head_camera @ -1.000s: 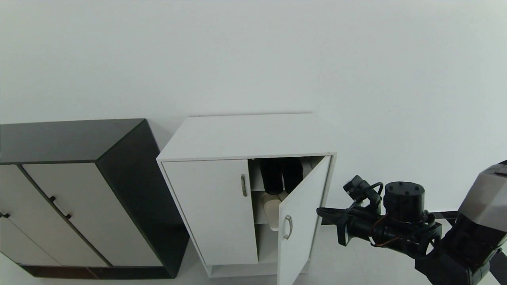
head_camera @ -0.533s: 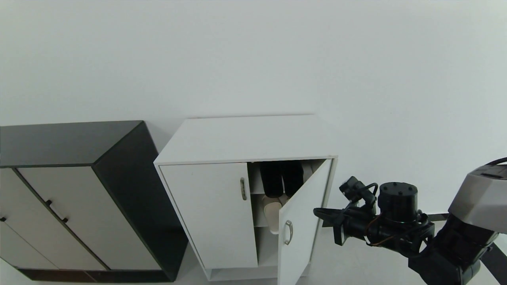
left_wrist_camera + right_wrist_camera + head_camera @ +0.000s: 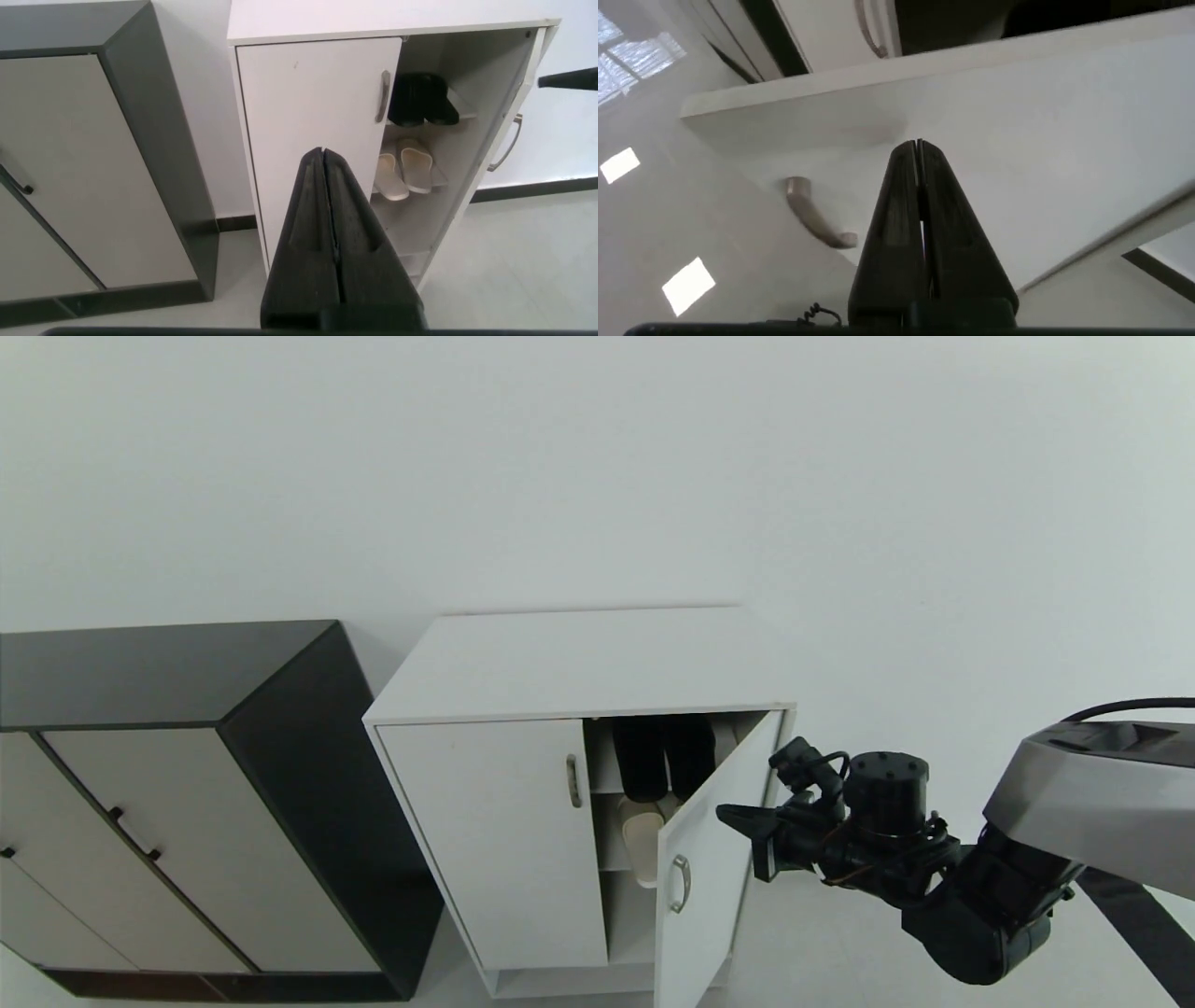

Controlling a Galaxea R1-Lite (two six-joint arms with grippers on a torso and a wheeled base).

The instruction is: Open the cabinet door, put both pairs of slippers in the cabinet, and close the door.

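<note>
Right arm has swung in toward the cabinet since a second ago; right gripper (image 3: 728, 814) is now sitting at the outer face of the half-open white right door (image 3: 709, 859), above its curved metal handle (image 3: 681, 884). Its fingers are pressed together, holding nothing; can't confirm contact with the panel. Left gripper (image 3: 322, 154) is also pinched closed and empty, pointing at the white two-door cabinet (image 3: 579, 663) from well back. The pair of black slippers (image 3: 663, 756) is lying on the top shelf, the pair of beige slippers (image 3: 642, 835) on the shelf below. Left door (image 3: 495, 840) is sitting flush. Black cabinet with pale doors (image 3: 187, 672) is standing just beside, on the left.
</note>
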